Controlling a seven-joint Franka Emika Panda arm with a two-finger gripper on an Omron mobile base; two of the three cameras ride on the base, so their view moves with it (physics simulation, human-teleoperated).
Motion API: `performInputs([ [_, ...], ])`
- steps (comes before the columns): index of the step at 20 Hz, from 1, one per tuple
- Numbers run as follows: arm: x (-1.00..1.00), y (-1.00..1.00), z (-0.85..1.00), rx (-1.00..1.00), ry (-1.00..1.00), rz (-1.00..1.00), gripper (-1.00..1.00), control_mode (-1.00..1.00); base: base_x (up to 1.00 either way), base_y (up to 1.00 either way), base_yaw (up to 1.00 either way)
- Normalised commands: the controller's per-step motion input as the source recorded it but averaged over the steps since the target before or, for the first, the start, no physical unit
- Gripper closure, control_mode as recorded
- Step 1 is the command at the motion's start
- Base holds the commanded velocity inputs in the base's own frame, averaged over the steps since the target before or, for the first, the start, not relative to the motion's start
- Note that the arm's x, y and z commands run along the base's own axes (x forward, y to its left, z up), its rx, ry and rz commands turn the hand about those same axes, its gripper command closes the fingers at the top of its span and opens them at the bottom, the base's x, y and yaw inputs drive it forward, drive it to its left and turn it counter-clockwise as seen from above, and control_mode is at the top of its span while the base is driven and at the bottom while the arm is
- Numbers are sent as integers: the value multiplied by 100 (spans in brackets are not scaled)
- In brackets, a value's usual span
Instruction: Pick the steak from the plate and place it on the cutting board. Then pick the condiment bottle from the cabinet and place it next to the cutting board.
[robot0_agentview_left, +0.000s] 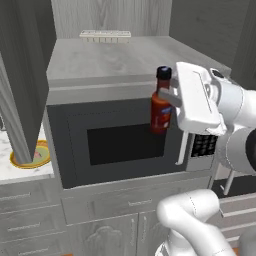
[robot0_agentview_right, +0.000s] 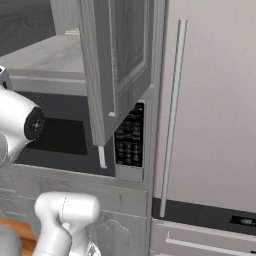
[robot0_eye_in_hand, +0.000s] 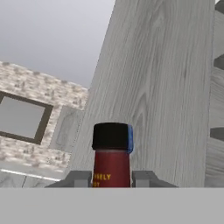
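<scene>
The condiment bottle (robot0_agentview_left: 161, 111), red-brown with a black cap and red label, hangs upright in front of the microwave door, just below the cabinet's shelf edge. My gripper (robot0_agentview_left: 164, 98) is shut on the bottle from the right, about at its neck. In the hand view the bottle (robot0_eye_in_hand: 112, 151) rises between the two fingertips of the gripper (robot0_eye_in_hand: 112, 178), with a grey wood-grain panel behind it. The cabinet (robot0_agentview_left: 115, 60) stands open with a light grey shelf. The plate (robot0_agentview_left: 24, 161) peeks out at the far left behind the cabinet door. An orange-brown corner of the wooden floor shows low left. The steak is out of view.
A dark microwave (robot0_agentview_left: 125, 142) sits under the shelf, its keypad (robot0_agentview_right: 129, 140) on the right. Open cabinet doors hang at the left (robot0_agentview_left: 22, 75) and at the right (robot0_agentview_right: 120, 60). A tall pale fridge (robot0_agentview_right: 210, 100) stands to the right. Grey drawers (robot0_agentview_left: 30, 220) lie below.
</scene>
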Motion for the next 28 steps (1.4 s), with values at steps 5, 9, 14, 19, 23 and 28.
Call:
performInputs([
  [5,-59,-20,-22,0,0,8,100,-100,0,0,0],
  [9,-69,-12,-22,0,0,8,100,-100,0,0,0],
  [14,-72,-9,-22,0,0,7,100,-100,0,0,0],
  [19,-69,-5,-27,0,0,6,100,-100,0,0,0],
  [23,-66,0,-33,0,-1,3,100,-100,0,0,0],
  [28,-51,0,-20,0,-1,2,100,-100,0,0,0],
])
